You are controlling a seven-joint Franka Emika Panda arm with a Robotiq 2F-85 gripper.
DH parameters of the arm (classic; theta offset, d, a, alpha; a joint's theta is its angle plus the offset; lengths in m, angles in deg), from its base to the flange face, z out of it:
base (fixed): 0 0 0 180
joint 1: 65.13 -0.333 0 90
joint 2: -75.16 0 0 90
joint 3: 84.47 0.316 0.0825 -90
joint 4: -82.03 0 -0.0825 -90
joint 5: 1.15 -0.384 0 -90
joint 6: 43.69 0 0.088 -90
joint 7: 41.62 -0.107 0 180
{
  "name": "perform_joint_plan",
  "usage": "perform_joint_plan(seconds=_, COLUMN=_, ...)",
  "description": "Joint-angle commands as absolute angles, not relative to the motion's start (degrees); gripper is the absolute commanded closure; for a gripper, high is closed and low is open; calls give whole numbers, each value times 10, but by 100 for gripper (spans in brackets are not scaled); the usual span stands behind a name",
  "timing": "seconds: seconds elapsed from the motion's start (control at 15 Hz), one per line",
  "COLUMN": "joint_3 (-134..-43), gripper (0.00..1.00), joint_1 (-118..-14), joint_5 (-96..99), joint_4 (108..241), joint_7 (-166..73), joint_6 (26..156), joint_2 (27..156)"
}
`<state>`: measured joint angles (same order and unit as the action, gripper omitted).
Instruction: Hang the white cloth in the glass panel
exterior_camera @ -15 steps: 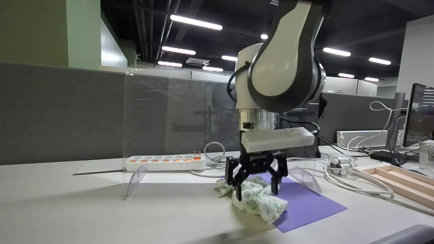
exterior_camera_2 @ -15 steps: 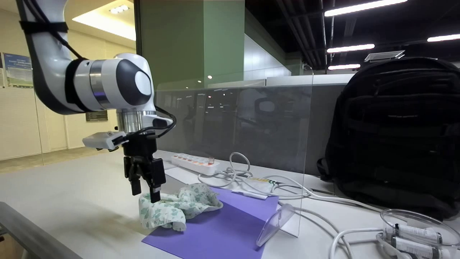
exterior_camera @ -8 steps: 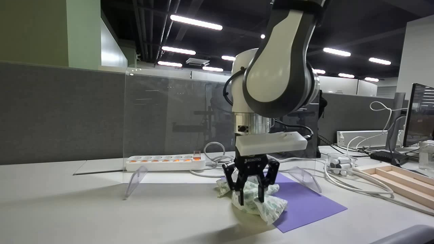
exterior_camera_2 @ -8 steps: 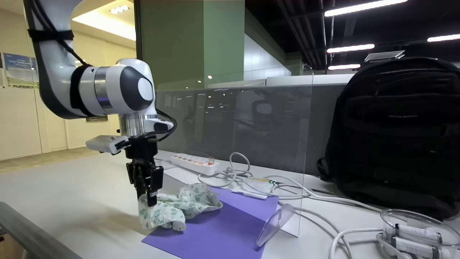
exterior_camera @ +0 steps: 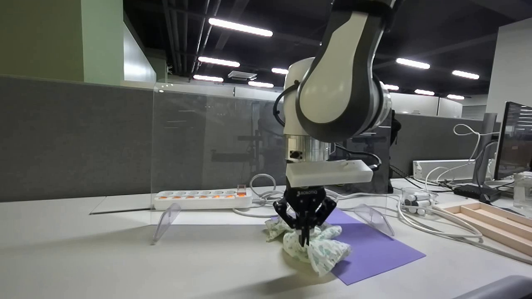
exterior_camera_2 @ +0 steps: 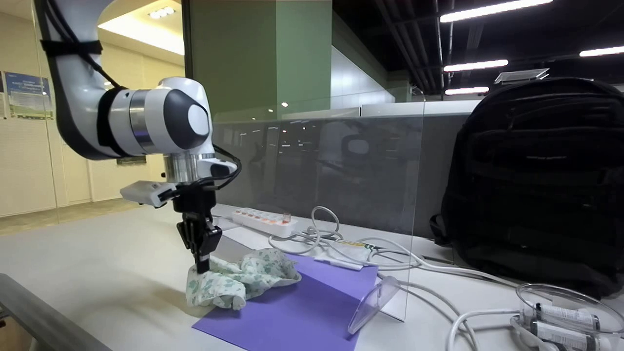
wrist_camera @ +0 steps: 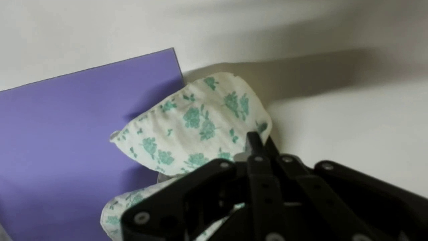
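Note:
The white cloth (exterior_camera: 327, 254), printed with green flowers, lies crumpled, partly on a purple sheet and partly on the bare table. My gripper (exterior_camera: 304, 241) points down over it with its fingers drawn together, and in the wrist view a fold of the cloth (wrist_camera: 200, 124) runs in between the tips. So the gripper (wrist_camera: 262, 140) is shut on the white cloth near one edge; the pinched bit itself is mostly hidden by the fingers. The clear glass panel (exterior_camera: 199, 145) stands upright behind the cloth on transparent feet, and shows in both exterior views.
Under the cloth, the purple sheet (exterior_camera_2: 302, 312) reaches to the panel's foot (exterior_camera_2: 373, 304). Behind the panel are a white power strip (exterior_camera: 203, 200) and loose cables. A clear cup (exterior_camera_2: 568, 312) with vials, a wooden tray (exterior_camera: 494, 224) and a black backpack (exterior_camera_2: 536, 190) stand around.
My gripper came down onto the cloth, and its fingers went from wide apart to shut, pinching the fabric. The cloth's near end has shifted slightly with them.

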<state>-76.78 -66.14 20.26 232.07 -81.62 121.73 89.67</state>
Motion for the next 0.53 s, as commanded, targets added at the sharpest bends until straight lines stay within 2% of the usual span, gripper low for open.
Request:
perform_joint_plan(seconds=0.0, joint_3=-762, gripper=100, joint_1=-660, joint_5=186, joint_4=2318, joint_7=-824, joint_6=1213, joint_2=875)
perform_joint_plan(seconds=0.4, joint_3=-740, gripper=100, joint_1=-653, joint_5=123, joint_4=2286, joint_7=-803, joint_6=1178, joint_2=809)
perform_joint_plan(seconds=0.47, joint_3=-770, gripper=100, joint_1=-692, joint_5=79, joint_4=2279, joint_7=-775, joint_6=1167, joint_2=793)
